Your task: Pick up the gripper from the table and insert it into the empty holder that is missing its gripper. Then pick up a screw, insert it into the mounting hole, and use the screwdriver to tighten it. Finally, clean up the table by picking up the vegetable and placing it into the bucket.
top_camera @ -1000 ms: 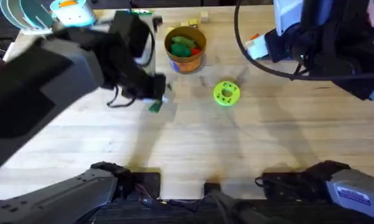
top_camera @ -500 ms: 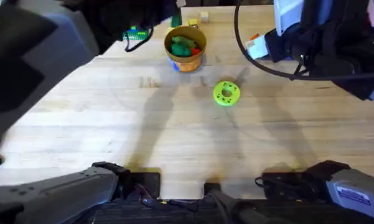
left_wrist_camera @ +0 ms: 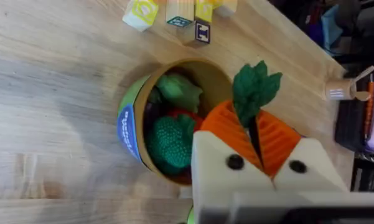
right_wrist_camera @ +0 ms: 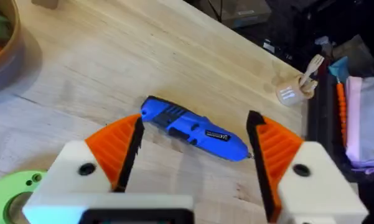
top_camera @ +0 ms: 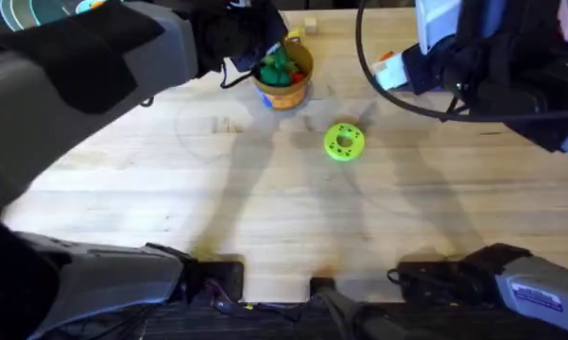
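Counts: one bucket [top_camera: 284,77], one green disc [top_camera: 343,141], one screwdriver [right_wrist_camera: 193,129], four lettered blocks [left_wrist_camera: 177,12] that I can count beside the bucket.
Left arm: I reach from lower left up across the overhead frame, large and dark, ending over the bucket at upper centre.
Left end effector [left_wrist_camera: 256,138]: my orange pads are pressed together on the vegetable [left_wrist_camera: 255,93]; its leafy green end sticks out past my fingertips, right over the bucket's rim.
Right arm: held at the upper right of the overhead frame, above the table [top_camera: 293,227].
Right end effector [right_wrist_camera: 196,146]: spread wide and empty, hovering over the screwdriver, which lies flat on the table between my two pads without touching either.
Bucket contents: a bumpy green piece, a paler green piece and something red, piled together.
Disc: lies flat on the table, near centre, well apart from the bucket.
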Motion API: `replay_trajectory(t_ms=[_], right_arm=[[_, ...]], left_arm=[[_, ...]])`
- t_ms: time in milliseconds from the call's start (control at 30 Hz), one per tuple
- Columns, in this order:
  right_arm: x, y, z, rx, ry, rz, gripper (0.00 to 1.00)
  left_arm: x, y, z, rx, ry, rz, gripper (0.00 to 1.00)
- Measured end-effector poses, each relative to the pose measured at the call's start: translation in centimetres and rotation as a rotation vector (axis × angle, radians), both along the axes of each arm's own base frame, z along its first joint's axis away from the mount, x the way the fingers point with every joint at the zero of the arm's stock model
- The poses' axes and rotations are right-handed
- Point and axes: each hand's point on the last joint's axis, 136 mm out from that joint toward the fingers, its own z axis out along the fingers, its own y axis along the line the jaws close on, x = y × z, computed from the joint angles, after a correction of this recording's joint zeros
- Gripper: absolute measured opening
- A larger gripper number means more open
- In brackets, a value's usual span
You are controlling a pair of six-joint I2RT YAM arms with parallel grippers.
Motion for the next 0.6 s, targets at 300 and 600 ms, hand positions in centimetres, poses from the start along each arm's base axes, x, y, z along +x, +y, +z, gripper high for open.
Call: replay_trajectory(t_ms=[300,600], right_arm=[[0.00,0.00,0.00,0.000,0.000,0.000,0.991],[0.00,0.00,0.00,0.000,0.000,0.000,0.991]], left_arm=[[0.13,-0.05,-0.43,-0.016,0.016,0.016,0.557],[0.13,-0.05,-0.43,-0.021,0.018,0.020,0.992]])
